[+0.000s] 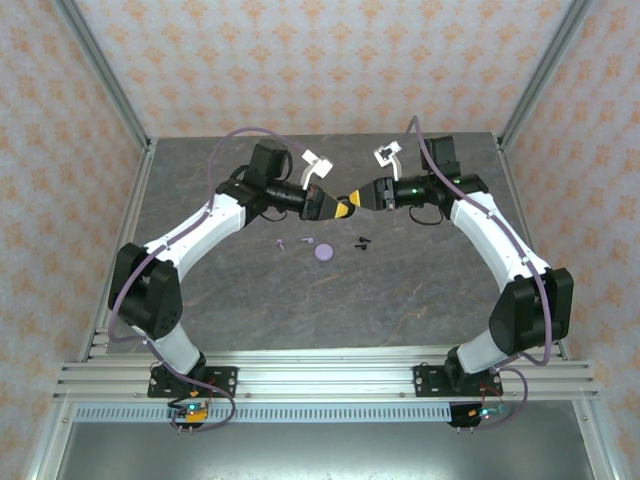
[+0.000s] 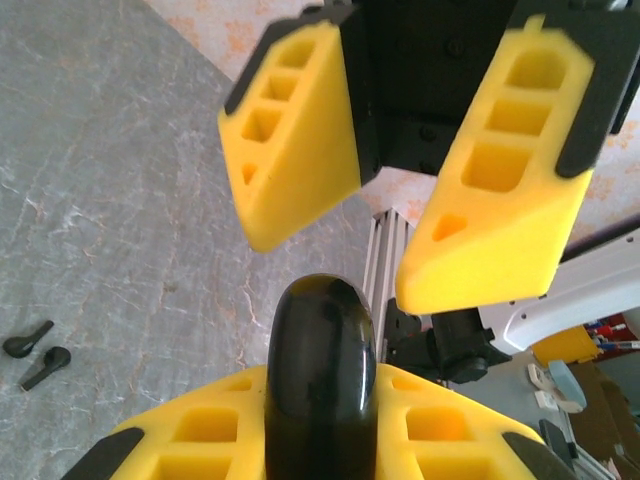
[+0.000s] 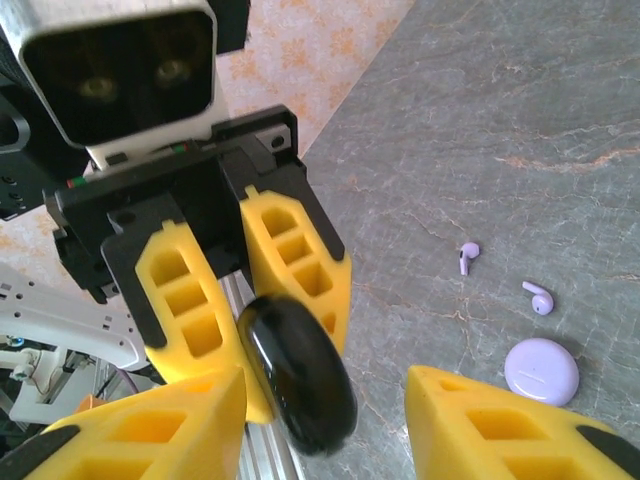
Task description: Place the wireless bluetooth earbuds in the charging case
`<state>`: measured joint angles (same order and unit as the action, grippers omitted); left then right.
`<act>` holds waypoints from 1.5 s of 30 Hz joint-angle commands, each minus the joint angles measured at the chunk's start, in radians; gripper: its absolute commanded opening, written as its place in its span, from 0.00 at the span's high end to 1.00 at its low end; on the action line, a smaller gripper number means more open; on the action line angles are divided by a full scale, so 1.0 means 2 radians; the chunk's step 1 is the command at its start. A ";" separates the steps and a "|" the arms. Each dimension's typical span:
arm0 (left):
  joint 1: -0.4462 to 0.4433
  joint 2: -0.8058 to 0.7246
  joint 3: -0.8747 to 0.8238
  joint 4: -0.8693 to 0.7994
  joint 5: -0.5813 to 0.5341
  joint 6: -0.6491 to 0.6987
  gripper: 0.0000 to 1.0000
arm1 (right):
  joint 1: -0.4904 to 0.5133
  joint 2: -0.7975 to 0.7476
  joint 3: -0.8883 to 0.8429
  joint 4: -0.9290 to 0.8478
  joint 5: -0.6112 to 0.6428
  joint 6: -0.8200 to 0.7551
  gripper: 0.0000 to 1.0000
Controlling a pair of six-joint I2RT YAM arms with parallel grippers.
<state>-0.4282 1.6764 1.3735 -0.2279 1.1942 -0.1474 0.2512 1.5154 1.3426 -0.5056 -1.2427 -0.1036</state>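
My left gripper [image 1: 338, 208] is shut on a glossy black round charging case [image 2: 322, 380], held edge-on between its yellow fingers [image 2: 195, 435] above the table. My right gripper [image 1: 366, 197] faces it tip to tip and stands open, one finger [image 3: 150, 430] beside the black case [image 3: 298, 375], the other well clear. Two black earbuds [image 2: 35, 355] lie together on the table, seen from above at black earbuds [image 1: 362, 241]. Two lilac earbuds [image 3: 468, 256] lie apart near a closed lilac case [image 3: 541, 369]. In the top view the lilac case [image 1: 323, 252] sits below both grippers.
The grey marbled table [image 1: 400, 290] is fenced by aluminium rails [image 1: 120, 100] at the back corners and sides. The lilac earbuds [image 1: 282, 243] and black earbuds lie in the middle, under the raised grippers. Both arms arch inward from the near edge.
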 commanded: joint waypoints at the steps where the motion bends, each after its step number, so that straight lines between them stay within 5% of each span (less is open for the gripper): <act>1: -0.006 -0.013 0.021 -0.023 0.017 0.025 0.86 | 0.009 -0.002 0.019 -0.014 -0.019 -0.023 0.54; 13: -0.008 -0.019 0.025 -0.020 0.005 0.021 0.86 | 0.013 -0.002 0.015 -0.050 -0.029 -0.057 0.57; 19: -0.008 -0.021 0.023 -0.009 0.003 0.012 0.85 | 0.013 -0.002 0.013 -0.052 -0.040 -0.059 0.69; 28: -0.009 -0.051 -0.027 0.072 -0.031 -0.043 0.64 | 0.013 -0.034 -0.002 0.018 -0.029 0.005 0.77; 45: -0.018 -0.051 -0.063 0.174 -0.052 -0.114 0.65 | 0.013 -0.045 -0.016 0.041 -0.041 0.028 0.77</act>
<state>-0.4553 1.5856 1.2541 0.0425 1.1213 -0.3508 0.2695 1.4635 1.3224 -0.4614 -1.2827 -0.0555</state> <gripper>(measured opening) 0.357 0.231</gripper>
